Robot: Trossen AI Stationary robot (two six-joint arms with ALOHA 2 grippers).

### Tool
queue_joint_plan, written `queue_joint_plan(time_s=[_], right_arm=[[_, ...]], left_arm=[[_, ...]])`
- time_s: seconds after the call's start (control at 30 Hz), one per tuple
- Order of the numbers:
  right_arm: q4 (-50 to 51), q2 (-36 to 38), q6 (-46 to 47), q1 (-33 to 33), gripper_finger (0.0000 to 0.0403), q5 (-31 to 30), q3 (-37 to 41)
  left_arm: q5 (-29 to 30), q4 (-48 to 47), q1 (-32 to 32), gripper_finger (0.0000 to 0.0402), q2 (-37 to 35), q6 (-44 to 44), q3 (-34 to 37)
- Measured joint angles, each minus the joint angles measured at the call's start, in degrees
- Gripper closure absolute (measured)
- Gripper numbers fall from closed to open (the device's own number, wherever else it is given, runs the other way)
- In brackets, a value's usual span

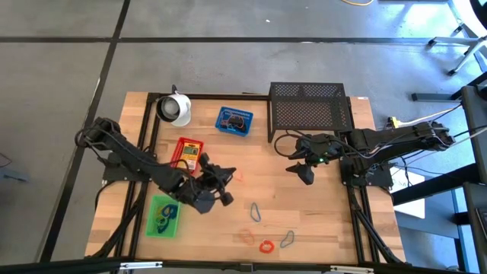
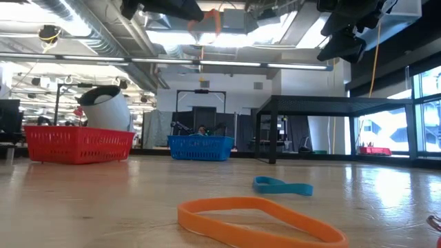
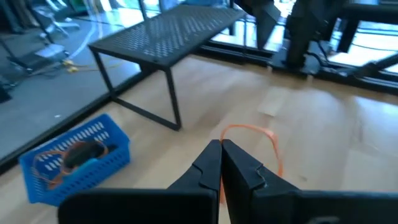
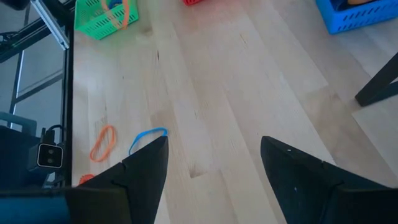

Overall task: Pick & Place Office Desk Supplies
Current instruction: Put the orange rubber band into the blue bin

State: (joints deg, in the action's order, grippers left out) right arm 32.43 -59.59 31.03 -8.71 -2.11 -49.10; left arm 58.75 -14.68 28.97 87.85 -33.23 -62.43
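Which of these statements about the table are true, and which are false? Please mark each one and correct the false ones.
1. The left claw is shut on an orange band. True.
2. The right claw is shut on a blue band. False: it is open and holds nothing; a blue band lies on the table below it.
3. The blue tray stands between the white cup and the black mesh rack. True.
4. The green tray is empty. False: it already holds some bands.
5. No bands are left loose on the table. False: several still lie near the front edge.
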Motion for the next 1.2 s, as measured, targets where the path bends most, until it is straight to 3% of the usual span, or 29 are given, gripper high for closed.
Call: queue_joint_plan(time_s=[0.27,0.5,0.8,1.2], right_arm=[[0.0,0.0,0.0,0.0,0.0144,0.0,0.0],[0.0,0.0,0.0,0.0,0.0144,0.0,0.0],[0.0,0.0,0.0,0.0,0.0144,0.0,0.0],[-0.3,0.0,0.0,0.0,0.0144,0.0,0.0]], left_arm=[[4.3,-0.1,-4.4,0.0399,0.0,0.1,0.0],[3.8,-0.1,-15.2,0.0400,0.0,2.0,-0.1],[-16.7,-0.1,-32.3,0.0399,0.0,13.3,-0.1],[-38.7,-1.2,-46.8,0.0400,-1.9,27.2,-0.2]])
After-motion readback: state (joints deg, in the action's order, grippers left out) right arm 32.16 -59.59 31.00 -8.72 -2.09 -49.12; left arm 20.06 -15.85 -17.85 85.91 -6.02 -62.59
